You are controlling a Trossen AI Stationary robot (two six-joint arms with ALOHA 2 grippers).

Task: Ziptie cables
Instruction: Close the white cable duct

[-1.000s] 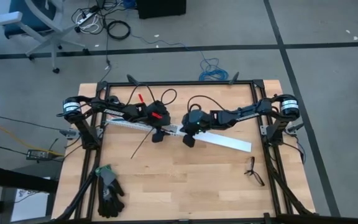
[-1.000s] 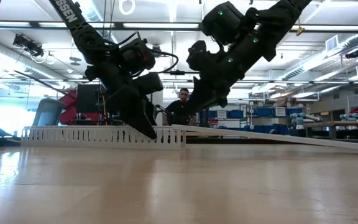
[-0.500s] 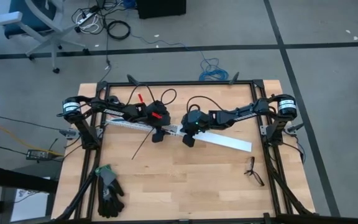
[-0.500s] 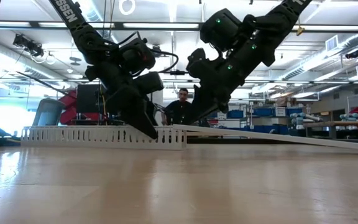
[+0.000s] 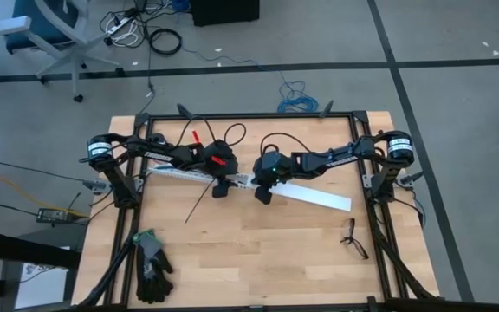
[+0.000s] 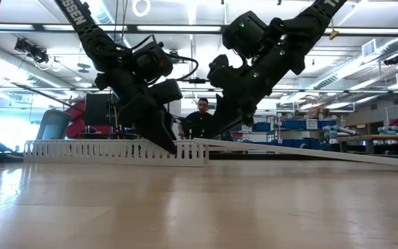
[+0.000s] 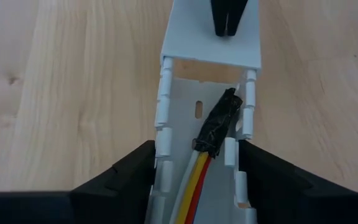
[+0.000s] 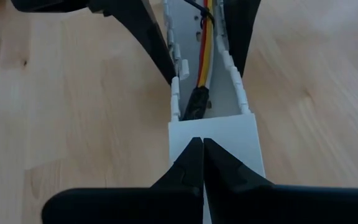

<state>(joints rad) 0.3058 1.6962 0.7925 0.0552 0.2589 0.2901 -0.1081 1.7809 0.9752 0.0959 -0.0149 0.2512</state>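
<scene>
On the left of the table [image 5: 232,251] lies a black glove [image 5: 152,264]. The ziptie [image 5: 199,200] is looped around the cables, its tail sticking out in the air just beside the left gripper [image 5: 220,189], slanting from near the fingers toward the table's front-left. That gripper's fingers [image 7: 120,180] stand apart, straddling the white slotted channel [image 7: 179,124]. Only the wrist views show the cables [image 7: 197,180] inside it, running lengthwise, dark taped end [image 7: 219,118] toward the right gripper [image 8: 202,163], whose fingers are pressed together on the flat white cover [image 8: 229,140].

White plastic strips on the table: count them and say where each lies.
2. The slotted strip lies under the left gripper, holding wires; the flat strip runs from the right gripper toward the table's right side.
</scene>
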